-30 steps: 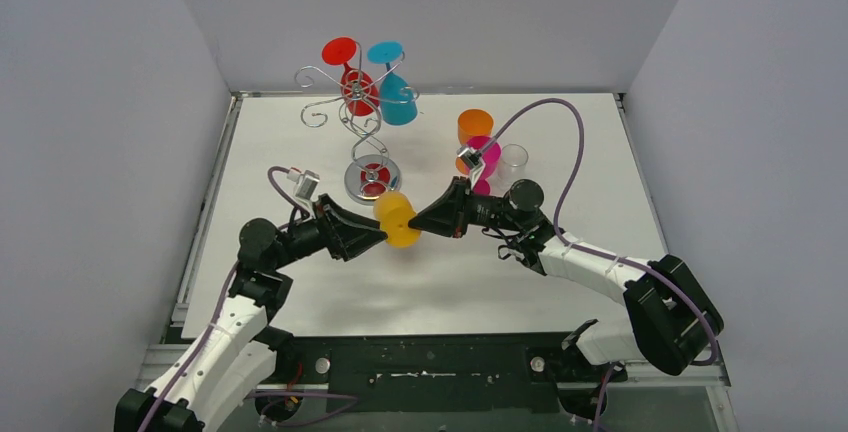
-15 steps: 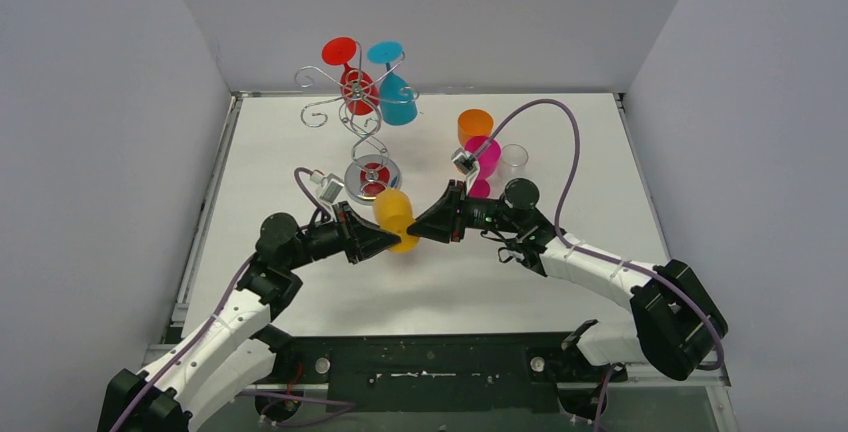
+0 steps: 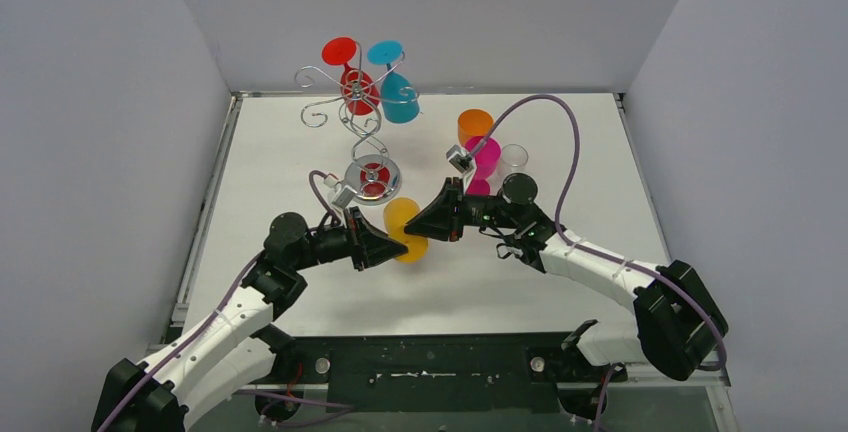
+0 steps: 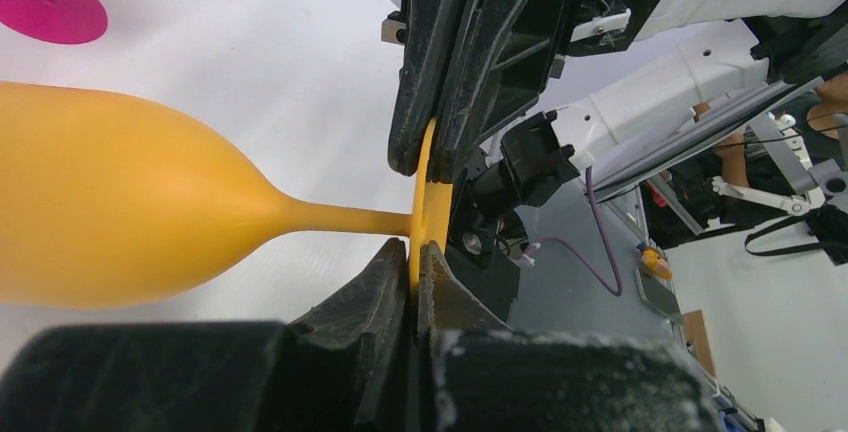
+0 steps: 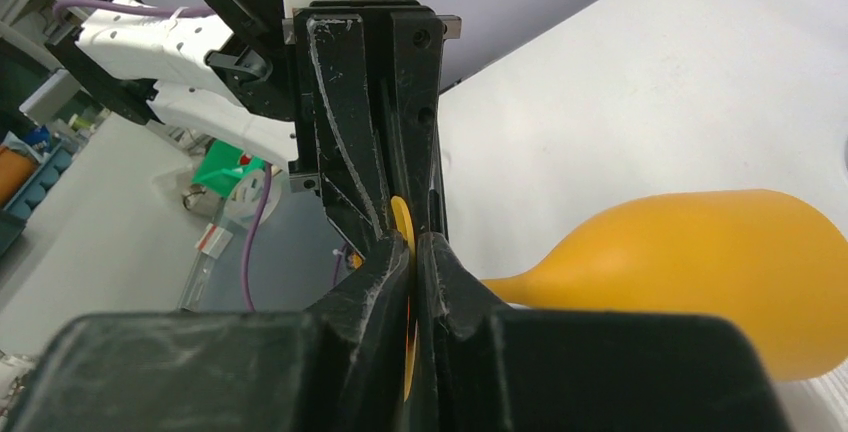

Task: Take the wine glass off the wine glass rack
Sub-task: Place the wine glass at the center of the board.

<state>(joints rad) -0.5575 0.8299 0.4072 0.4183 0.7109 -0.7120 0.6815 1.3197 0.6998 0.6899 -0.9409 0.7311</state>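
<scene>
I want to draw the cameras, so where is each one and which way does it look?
Top: above and behind the arms, looking down at the table, rack and yellow glass; both arms show.
Left wrist: on the left arm, looking past the left gripper, at the picture's bottom, toward the right gripper.
Right wrist: on the right arm, looking past the right gripper, at the bottom, toward the left gripper.
Shared: both wrist views show the yellow glass's foot pinched by both grippers.
</scene>
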